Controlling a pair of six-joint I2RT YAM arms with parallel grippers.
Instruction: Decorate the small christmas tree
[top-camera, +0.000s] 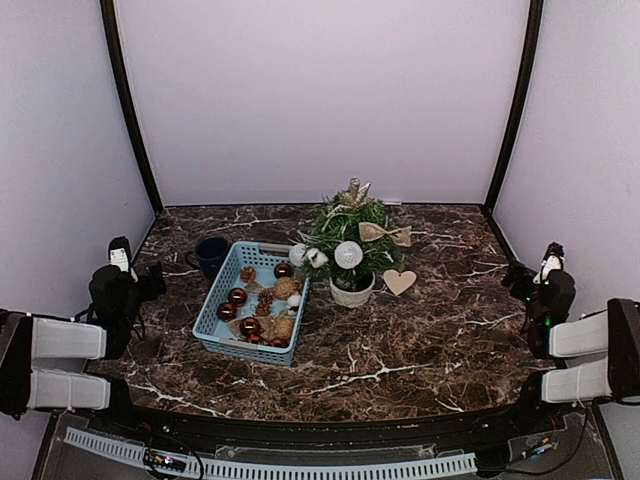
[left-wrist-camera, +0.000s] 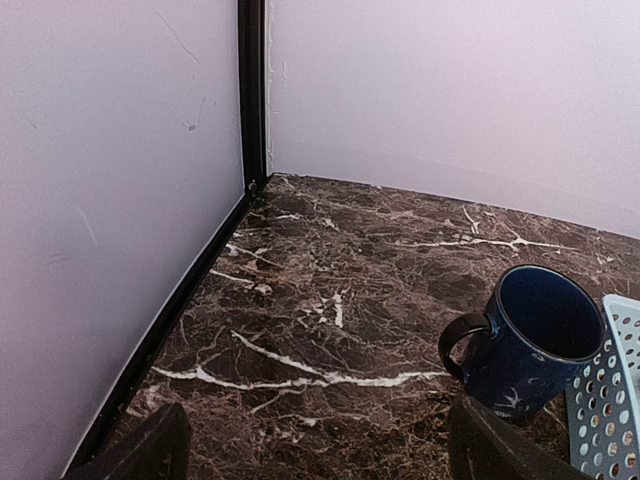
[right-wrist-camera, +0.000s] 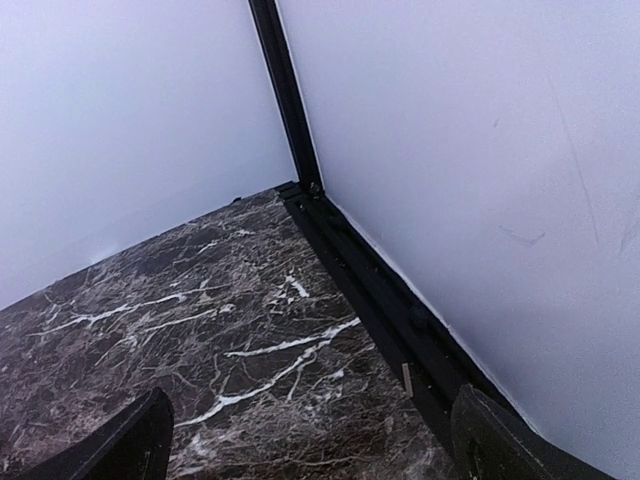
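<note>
Both claws stand wide apart and hold nothing: the left gripper (left-wrist-camera: 320, 455) hangs low over the table (left-wrist-camera: 330, 330) near the left wall, with the dark mug (left-wrist-camera: 530, 340) just ahead to its right; the right gripper (right-wrist-camera: 310, 445) faces the bare far right corner, well apart from everything; the small christmas tree (top-camera: 350, 225) stands upright in its white pot (top-camera: 352, 291) about mid-table, just right of the blue basket (top-camera: 212, 318), and already carries a star (top-camera: 356, 190), white balls (top-camera: 348, 253) and a pale bow (top-camera: 385, 233); the step in hand looks to be fetching the next ornament, and the left arm seems better placed, since the basket stands on that arm's side; I would swing it right, clear of the mug just beside the basket's far left corner, then come down from straight above so the fingers miss the rim; a shiny brown bauble (top-camera: 237, 297) on the basket's left has some room around it, whereas the heap of ornaments (top-camera: 270, 328) at the near end lies crowded; close gently, for a glossy ball may squirt out; lift it high over the rim and set it on a branch with nothing on it, pressing lightly, since the little pot could tip or slide; the wooden heart (top-camera: 399, 282), flat on the table just beside the pot, suits the right arm, though it will be hard to get under.
</note>
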